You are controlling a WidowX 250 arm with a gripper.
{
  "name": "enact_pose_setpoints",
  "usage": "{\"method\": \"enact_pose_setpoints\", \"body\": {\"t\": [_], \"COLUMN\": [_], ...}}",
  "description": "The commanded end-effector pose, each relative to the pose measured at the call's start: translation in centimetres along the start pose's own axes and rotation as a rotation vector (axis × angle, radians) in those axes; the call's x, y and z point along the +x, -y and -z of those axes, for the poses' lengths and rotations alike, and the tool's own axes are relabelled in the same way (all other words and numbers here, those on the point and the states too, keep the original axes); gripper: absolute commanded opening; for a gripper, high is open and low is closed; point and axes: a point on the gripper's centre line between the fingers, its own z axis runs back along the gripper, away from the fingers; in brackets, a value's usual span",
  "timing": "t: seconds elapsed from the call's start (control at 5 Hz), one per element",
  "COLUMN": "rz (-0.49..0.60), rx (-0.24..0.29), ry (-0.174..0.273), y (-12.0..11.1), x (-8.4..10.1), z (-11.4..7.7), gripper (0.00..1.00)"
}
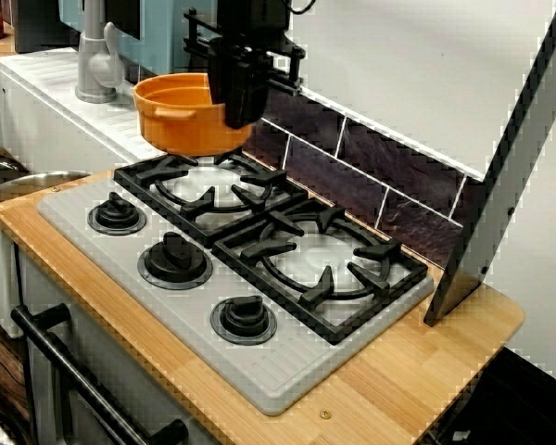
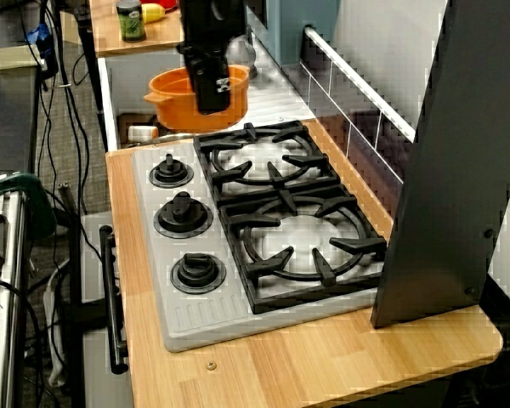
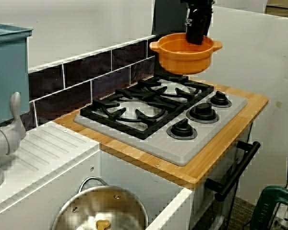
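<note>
An orange pot (image 1: 178, 119) with two small handles hangs in the air, tilted slightly, and looks empty. My black gripper (image 1: 239, 104) comes down from above and is shut on the pot's rim. In the view from above, the orange pot (image 2: 174, 92) and gripper (image 2: 212, 89) sit at the stove's far end, by the burner nearest the sink. From the sink side, the orange pot (image 3: 185, 55) is clearly off the black grates (image 3: 144, 103), with the gripper (image 3: 196, 34) clamped on its far rim.
A grey two-burner stove (image 1: 195, 320) with three black knobs lies on a wooden counter (image 1: 417, 371). A dark panel (image 1: 500, 185) leans at the counter's right end. Beside the stove are a white drainboard (image 3: 48, 148), a grey faucet (image 1: 97, 56) and a sink holding a metal pot (image 3: 101, 213).
</note>
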Motion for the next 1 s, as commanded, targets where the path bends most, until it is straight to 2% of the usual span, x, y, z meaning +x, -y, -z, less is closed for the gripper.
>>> {"method": "enact_pose_setpoints", "body": {"t": [0.0, 0.2, 0.4, 0.8], "rz": [0.053, 0.079, 0.108, 0.107], "rx": [-0.051, -0.068, -0.061, -0.041], "ry": [0.022, 0.01, 0.019, -0.004], "y": [2.9, 4.5, 5.9, 7.9], "x": [-0.7, -0.9, -0.8, 1.2], "z": [-1.2, -0.8, -0.3, 2.7], "gripper": [0.0, 0.0, 0.0, 0.0]}}
